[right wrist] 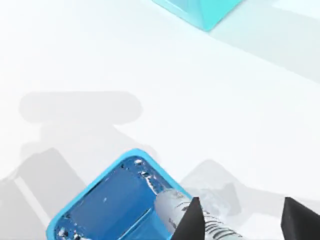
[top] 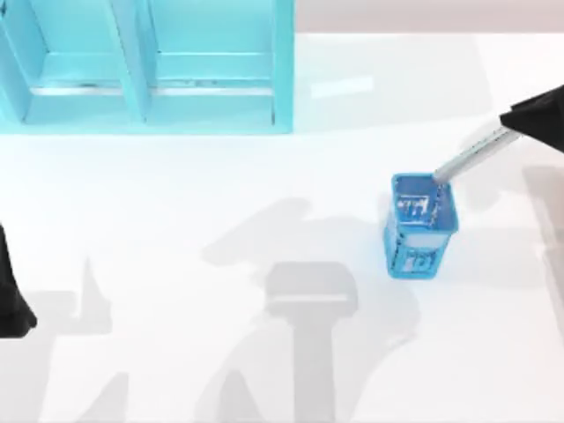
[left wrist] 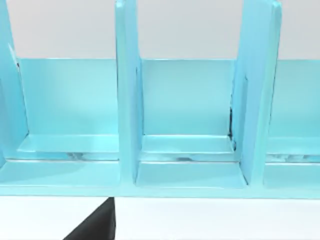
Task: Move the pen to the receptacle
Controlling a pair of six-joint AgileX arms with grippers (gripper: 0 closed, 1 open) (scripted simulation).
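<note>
The pen (top: 471,154) shows its slim grey barrel slanting from my right gripper (top: 527,120) down to the far right corner of the blue cup (top: 421,225). Its tip sits at the cup's open mouth, and its black end is hidden under the gripper. In the right wrist view the pen (right wrist: 172,206) lies just over the cup's rim (right wrist: 145,160). My right gripper (right wrist: 245,222) has its dark fingers (right wrist: 192,220) spread apart. The barrel passes close to one finger, with bare table showing before the other. My left arm (top: 13,304) rests at the table's left edge.
A light blue shelf unit (top: 150,66) with upright dividers stands at the back left, and the left wrist view shows its compartments (left wrist: 187,130) close up. White tabletop (top: 220,203) stretches between shelf and cup, crossed by arm shadows.
</note>
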